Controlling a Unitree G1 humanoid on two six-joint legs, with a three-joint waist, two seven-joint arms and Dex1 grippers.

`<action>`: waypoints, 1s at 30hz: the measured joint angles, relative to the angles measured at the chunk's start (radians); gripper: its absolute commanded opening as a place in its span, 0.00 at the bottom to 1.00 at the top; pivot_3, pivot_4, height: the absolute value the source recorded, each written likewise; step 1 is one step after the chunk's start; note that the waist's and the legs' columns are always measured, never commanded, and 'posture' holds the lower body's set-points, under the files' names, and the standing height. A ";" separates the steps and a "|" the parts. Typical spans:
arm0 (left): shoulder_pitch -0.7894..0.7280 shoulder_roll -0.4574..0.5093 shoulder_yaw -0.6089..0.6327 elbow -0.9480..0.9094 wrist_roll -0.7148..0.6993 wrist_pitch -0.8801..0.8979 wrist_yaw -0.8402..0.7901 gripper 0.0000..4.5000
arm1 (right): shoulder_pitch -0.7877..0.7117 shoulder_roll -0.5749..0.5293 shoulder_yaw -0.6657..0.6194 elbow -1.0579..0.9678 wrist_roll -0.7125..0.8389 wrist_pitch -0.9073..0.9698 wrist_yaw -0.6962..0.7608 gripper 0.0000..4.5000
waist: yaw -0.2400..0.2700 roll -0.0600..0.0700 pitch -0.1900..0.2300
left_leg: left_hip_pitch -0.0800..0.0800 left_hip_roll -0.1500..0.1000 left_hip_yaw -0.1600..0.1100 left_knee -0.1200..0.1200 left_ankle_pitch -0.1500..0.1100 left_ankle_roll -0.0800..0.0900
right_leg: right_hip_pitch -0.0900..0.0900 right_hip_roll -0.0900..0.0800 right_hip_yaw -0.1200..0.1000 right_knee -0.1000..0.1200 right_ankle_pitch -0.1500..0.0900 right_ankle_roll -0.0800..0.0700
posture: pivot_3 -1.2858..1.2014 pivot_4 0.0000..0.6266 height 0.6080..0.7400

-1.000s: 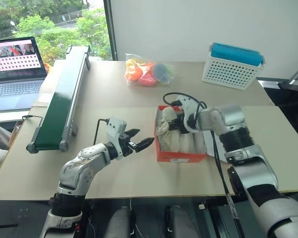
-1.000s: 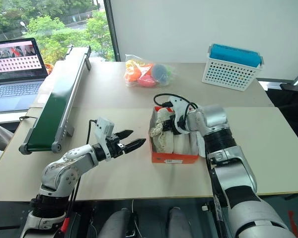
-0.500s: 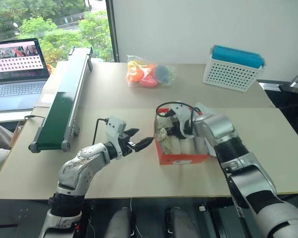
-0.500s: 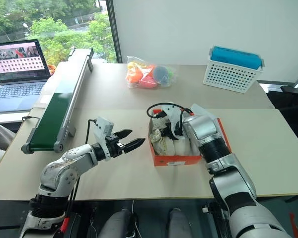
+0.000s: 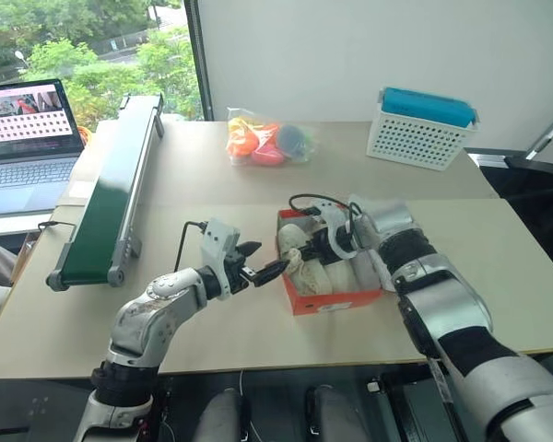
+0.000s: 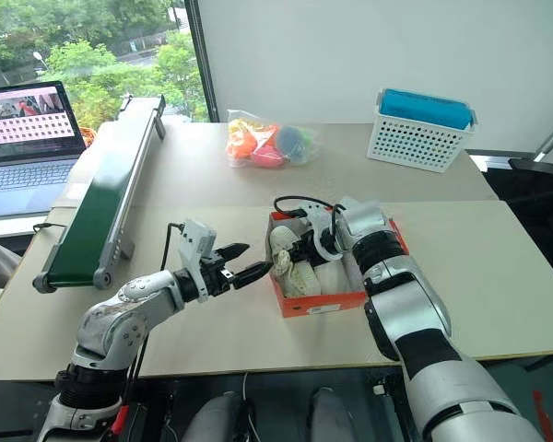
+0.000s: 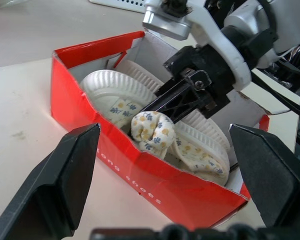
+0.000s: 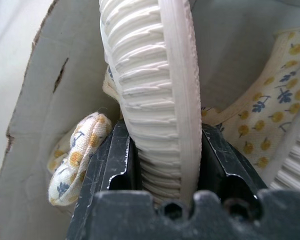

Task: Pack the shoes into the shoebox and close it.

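While the right claw [image 7: 177,102] grips a shoe [image 8: 150,90] by its sole to seat it inside the shoebox [image 5: 336,296], the left claw [image 5: 258,262] (jaws wide apart) waits beside.

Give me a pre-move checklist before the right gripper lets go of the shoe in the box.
1. Right gripper clamped on the shoe's sole: ok.
2. Held shoe inside the shoebox walls: ok.
3. Held shoe lying flat: not ok, it stands on edge.
4. Second shoe in the box: ok.
5. Left gripper open and outside the box: ok.
6. Lid free to close: cannot tell, the right arm covers it.
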 measured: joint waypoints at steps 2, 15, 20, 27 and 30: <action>0.004 0.000 0.000 -0.012 0.000 0.008 0.004 0.99 | -0.007 0.014 -0.001 0.048 -0.024 -0.054 0.007 0.55 | -0.003 0.000 -0.004 | 0.002 0.000 0.000 0.000 0.000 -0.001 | 0.002 0.000 0.000 0.000 0.000 0.000 | 0.52 0.24 0.69; 0.009 0.002 -0.012 -0.022 0.001 0.031 0.003 0.99 | -0.030 0.011 -0.097 0.102 -0.065 -0.162 -0.064 0.99 | 0.011 0.002 -0.004 | 0.006 -0.001 -0.003 0.000 -0.005 -0.009 | 0.006 -0.001 0.000 -0.001 -0.001 0.000 | 0.52 0.24 0.69; -0.028 0.008 -0.016 0.019 0.009 0.018 -0.021 0.99 | -0.020 -0.099 -0.124 -0.100 -0.068 -0.041 -0.096 0.99 | 0.020 0.008 0.000 | -0.007 -0.001 -0.002 0.000 0.001 -0.006 | -0.006 -0.002 0.000 0.000 -0.001 0.000 | 0.52 0.24 0.69; -0.079 0.012 -0.040 0.081 0.030 -0.011 -0.067 0.99 | 0.157 -0.222 -0.286 -0.645 0.016 0.293 -0.177 0.99 | 0.018 0.008 0.000 | -0.020 -0.001 0.001 0.002 0.000 -0.003 | -0.019 -0.002 0.001 0.001 0.000 0.001 | 0.52 0.24 0.69; -0.095 0.012 -0.046 0.101 0.039 -0.020 -0.085 0.99 | 0.206 -0.202 -0.333 -0.765 0.035 0.372 -0.239 0.99 | 0.016 0.008 0.000 | -0.019 -0.001 0.001 0.002 0.001 -0.001 | -0.019 -0.002 0.001 0.003 0.000 0.000 | 0.52 0.24 0.69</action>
